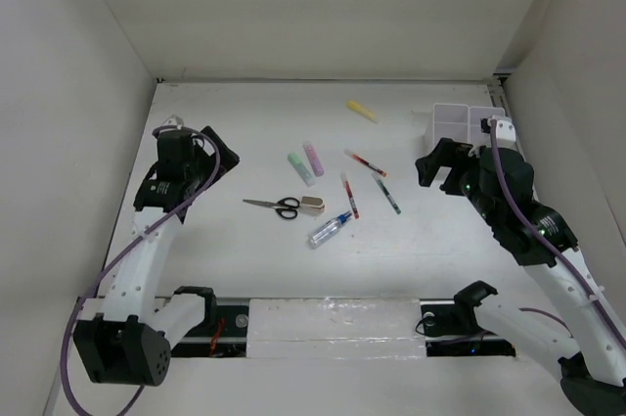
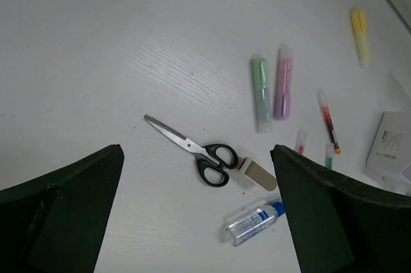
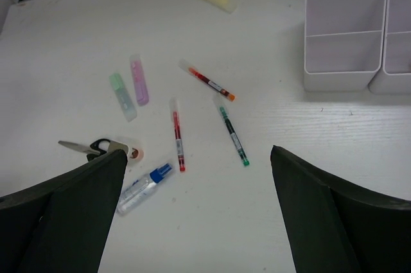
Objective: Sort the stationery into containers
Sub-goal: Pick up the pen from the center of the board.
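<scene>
Black-handled scissors [image 1: 275,206], a beige block [image 1: 312,205] and a clear blue-capped bottle [image 1: 330,230] lie mid-table. Green [image 1: 300,169] and pink [image 1: 313,158] highlighters lie side by side behind them, and a yellow highlighter [image 1: 362,111] lies further back. Two red pens [image 1: 366,162] [image 1: 349,196] and a green pen [image 1: 386,194] lie to the right. Two white bins [image 1: 452,122] [image 1: 484,120] stand at the back right. My left gripper [image 2: 196,151] is open and empty, above and left of the scissors [image 2: 192,149]. My right gripper [image 3: 199,152] is open and empty, above the table near the green pen [image 3: 232,132].
White walls enclose the table on the left, back and right. The bins [image 3: 340,22] have empty compartments and stand close to the right wall. The arm bases sit at the near edge.
</scene>
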